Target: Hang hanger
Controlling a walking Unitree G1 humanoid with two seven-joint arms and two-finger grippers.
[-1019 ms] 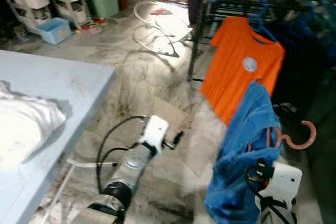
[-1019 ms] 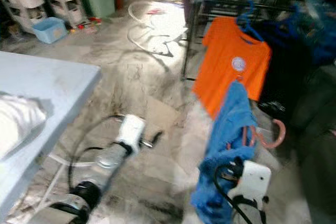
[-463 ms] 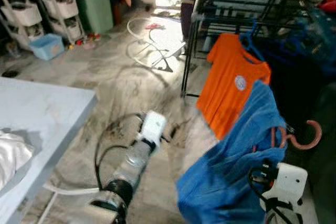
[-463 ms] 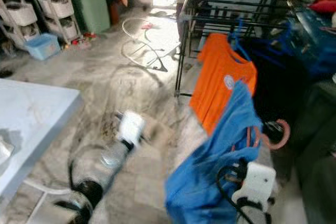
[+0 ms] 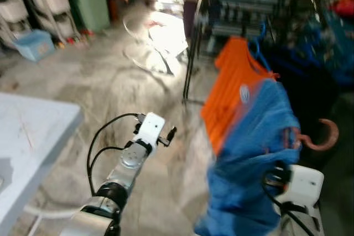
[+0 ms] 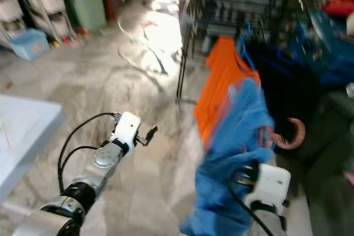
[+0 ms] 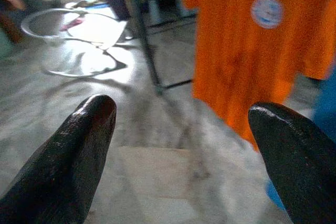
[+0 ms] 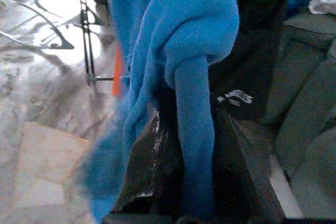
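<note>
Right gripper point(image 8: 194, 182) pinching one blue garment point(image 5: 249, 153) on one pink hanger point(image 5: 318, 136); left gripper point(image 7: 184, 145) spread, empty; one orange shirt point(image 5: 229, 89) on rack point(image 5: 249, 4)

Pink hanger point(image 5: 318, 136) with hook curled open to the robot's right, raised just above the right gripper point(image 8: 197, 145). Draped in a blue garment point(image 5: 249, 153), bunched and pinched between the fingers.
</note>
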